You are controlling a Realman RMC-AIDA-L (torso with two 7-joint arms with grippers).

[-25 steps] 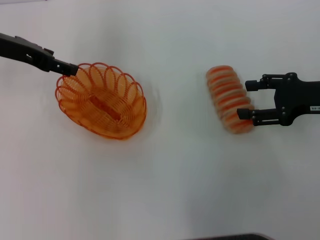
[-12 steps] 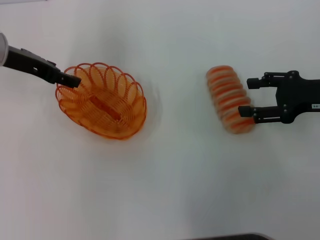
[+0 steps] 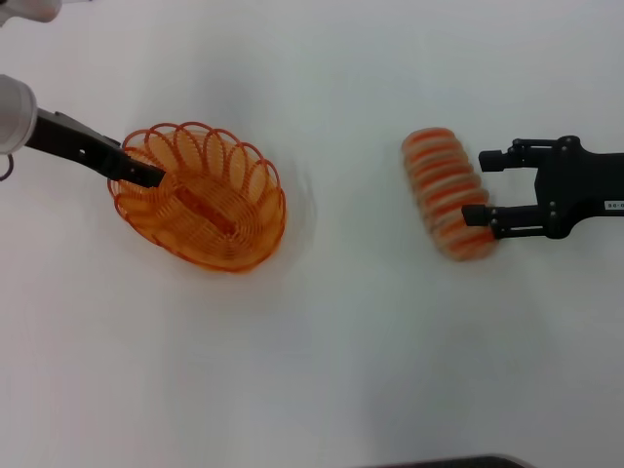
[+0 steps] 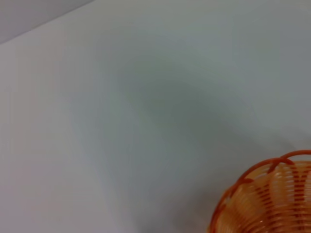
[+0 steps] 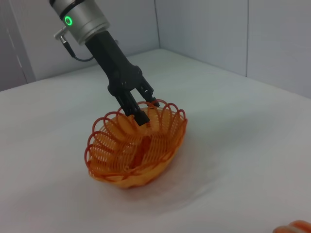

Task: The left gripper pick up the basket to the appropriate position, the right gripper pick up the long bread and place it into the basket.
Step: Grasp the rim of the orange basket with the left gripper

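Looking down from the head camera, the oval orange wire basket with its looped scalloped rim [image 3: 198, 208] sat on the white table [image 3: 322, 370] at the left, and the black two-fingered left gripper [image 3: 148, 178] reached in from the left edge with its tips at the rim of the basket's near-left end — one finger inside the loops, so far as could be seen. Well apart on the right lay the long tan bread ribbed with orange stripes [image 3: 448, 193], resting on the table; the black two-fingered right gripper [image 3: 481, 185] stood just beside it with its fingers spread, the lower fingertip hovering above the loaf's near end, the upper one just clear of it, nothing grasped. From the left wrist camera only a scalloped edge of the basket [image 4: 269, 194] showed in one corner against bare table. From the right wrist camera the left gripper [image 5: 142, 108] came down steeply onto the basket [image 5: 138, 148], fingers straddling the wire rim — one inside, one outside — though whether they were clenched on it could not be told; a sliver of the bread [image 5: 294, 227] showed at the frame's edge.
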